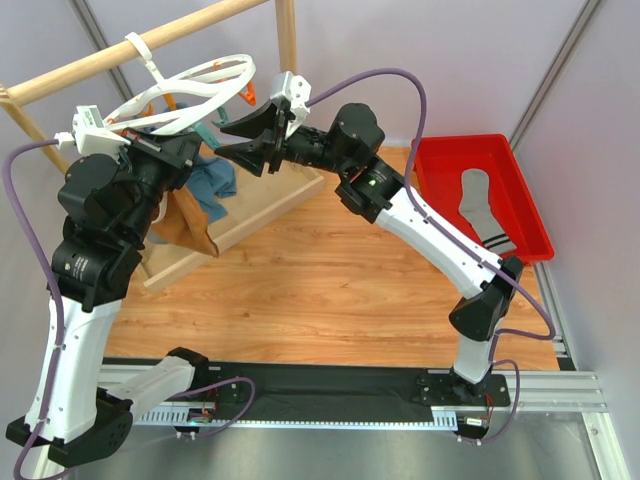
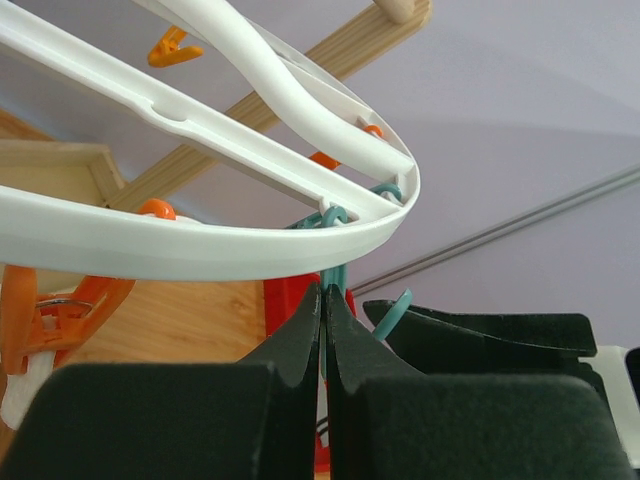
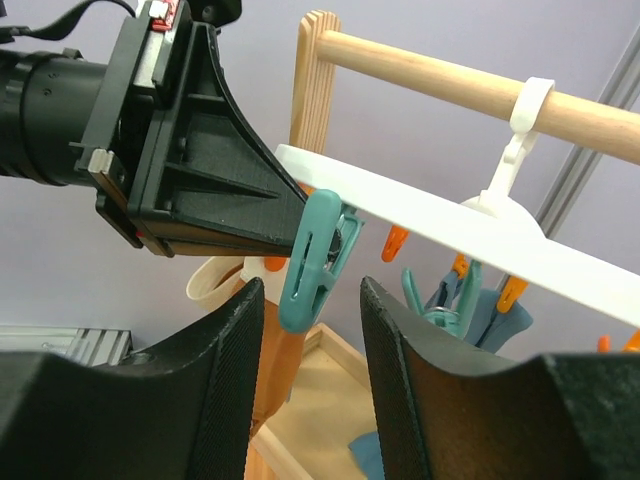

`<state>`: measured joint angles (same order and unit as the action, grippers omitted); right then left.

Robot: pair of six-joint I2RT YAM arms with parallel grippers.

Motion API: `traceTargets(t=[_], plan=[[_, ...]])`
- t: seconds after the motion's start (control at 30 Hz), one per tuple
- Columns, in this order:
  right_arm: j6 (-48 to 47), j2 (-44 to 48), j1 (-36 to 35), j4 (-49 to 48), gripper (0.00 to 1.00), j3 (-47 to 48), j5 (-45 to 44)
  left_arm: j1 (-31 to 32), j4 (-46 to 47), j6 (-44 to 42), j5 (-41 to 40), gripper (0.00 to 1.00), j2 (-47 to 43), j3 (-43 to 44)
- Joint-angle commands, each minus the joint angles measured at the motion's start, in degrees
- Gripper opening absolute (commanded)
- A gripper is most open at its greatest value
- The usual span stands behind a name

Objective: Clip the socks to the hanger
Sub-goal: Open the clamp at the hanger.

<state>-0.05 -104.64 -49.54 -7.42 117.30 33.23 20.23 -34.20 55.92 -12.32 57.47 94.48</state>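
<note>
Clip-prep step: L pincer clamped on teal clip under hanger rim; R pincer open astride it; sock lies in red tray; nxt probably: R closes on clip, L lets go.

We see the wooden table carrying a red tray well right of the right tool and a wooden frame base below it.

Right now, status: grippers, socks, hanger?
Left gripper shut on teal clip under the hanger. Right gripper open, jaws either side of that clip. Sock lies in red bin, unheld.
</note>
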Motion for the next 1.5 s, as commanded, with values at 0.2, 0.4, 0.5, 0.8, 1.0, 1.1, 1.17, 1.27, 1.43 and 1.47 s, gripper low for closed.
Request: traceTargets(t=[0.2, 0.4, 0.5, 0.8, 1.0, 1.1, 1.17, 1.27, 1.43, 1.47], plan=[[-0.6, -2.5, 0.7, 2.6, 0.44, 3.3, 2.1, 0.0, 1.9, -3.1, 4.1, 0.00, 0.2, 2.1], [-0.3, -4.0, 0.6, 2.8, 0.38, 5.2, 1.5, 0.0, 3.3, -1.7, 6.3, 0.00, 0.9, 0.7], [-0.3, -3.8, 0.4, 2.1, 0.37, 4.8, 0.3, 0.0, 3.7, -1.3, 6.0, 0.00, 0.7, -0.2], [2.2, -3.6, 0.1, 2.6, 0.00, 5.1, -4.1, 0.0, 4.8, 0.2, 6.2, 0.00, -0.1, -1.6], [4.1, -3.3, -0.1, 4.2, 0.00, 6.2, -3.9, 0.0, 7.8, -0.4, 5.9, 0.10, -3.3, -6.1], [5.1, -3.3, -0.2, 4.9, 0.00, 6.5, -4.5, 0.0, 9.8, -0.8, 6.1, 0.33, -4.7, -8.7], [5.9, -3.4, -0.3, 5.0, 0.00, 6.7, -4.6, 0.0, 12.1, -1.7, 6.4, 0.53, -5.9, -9.7], [6.5, -3.8, -0.4, 5.9, 0.00, 7.6, -3.9, 0.0, 14.1, -4.1, 8.7, 0.68, -6.1, -10.4], [6.4, -3.2, -0.7, 7.2, 0.00, 8.0, -1.9, 0.0, 11.9, -10.5, 8.7, 0.75, -3.2, -5.2], [6.2, -3.1, -0.7, 7.2, 0.00, 7.9, -1.7, 0.0, 11.7, -11.8, 8.2, 0.75, -3.0, -4.7]])
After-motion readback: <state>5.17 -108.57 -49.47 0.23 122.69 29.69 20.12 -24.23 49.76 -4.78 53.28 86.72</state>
